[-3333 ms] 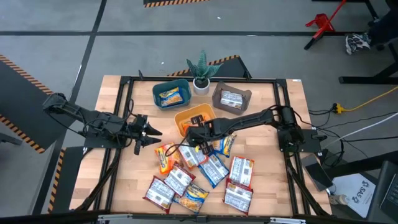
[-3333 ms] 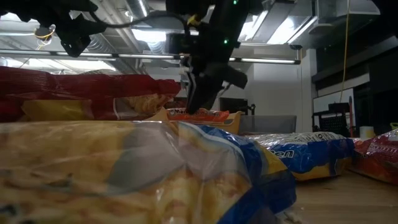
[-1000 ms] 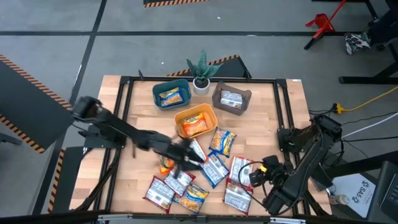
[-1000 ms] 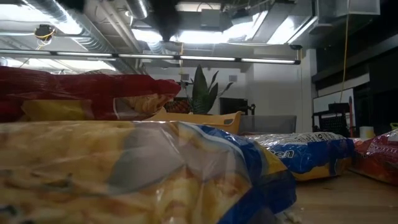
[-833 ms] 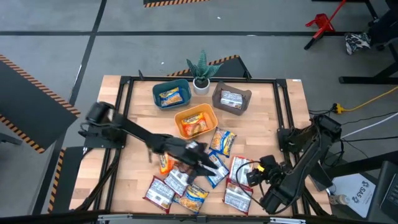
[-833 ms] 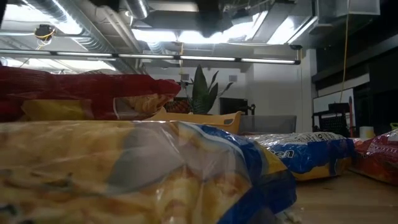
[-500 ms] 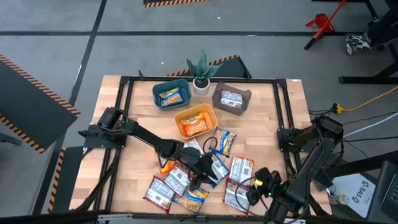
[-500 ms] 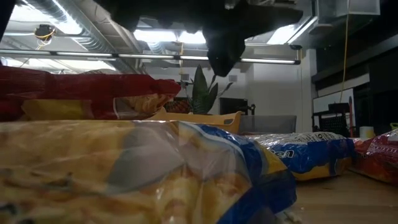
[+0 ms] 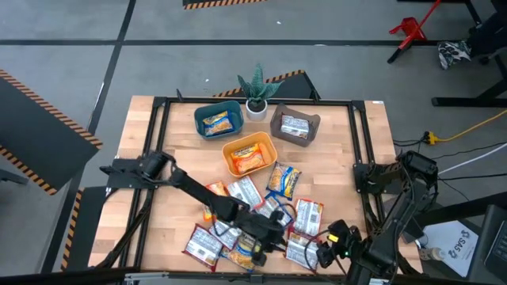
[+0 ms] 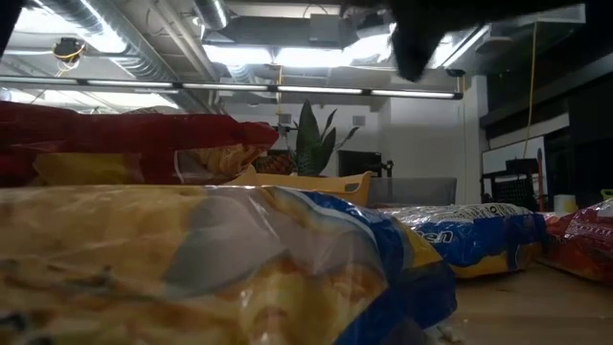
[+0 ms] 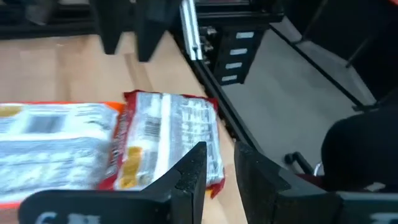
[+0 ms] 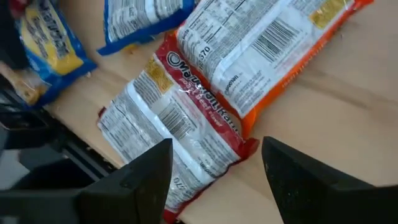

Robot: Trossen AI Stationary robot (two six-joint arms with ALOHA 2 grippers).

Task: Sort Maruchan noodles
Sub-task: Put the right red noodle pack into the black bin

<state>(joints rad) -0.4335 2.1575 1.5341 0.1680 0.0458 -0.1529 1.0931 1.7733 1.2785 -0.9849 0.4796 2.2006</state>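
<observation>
Across the near table, my left gripper point(image 9: 273, 229), narrowed but grasping nothing, and my spread, empty right gripper point(image 9: 329, 241) overlook loose Maruchan noodles point(image 9: 242, 194); three bins point(image 9: 218, 120) hold few, most remain unsorted.

Bins point(image 9: 249, 152) behind scattered packets point(image 9: 308, 217)

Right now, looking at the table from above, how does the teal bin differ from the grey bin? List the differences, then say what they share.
Colour: the teal bin is blue-green, the grey bin a dull grey-brown.
Contents: the teal bin holds a yellow-and-blue noodle packet; the grey bin holds a pale, mostly white packet.
Position: the teal bin sits left of the potted plant, the grey bin right of it.
Shared: both stand along the table's far edge, each with one packet showing inside.
</observation>
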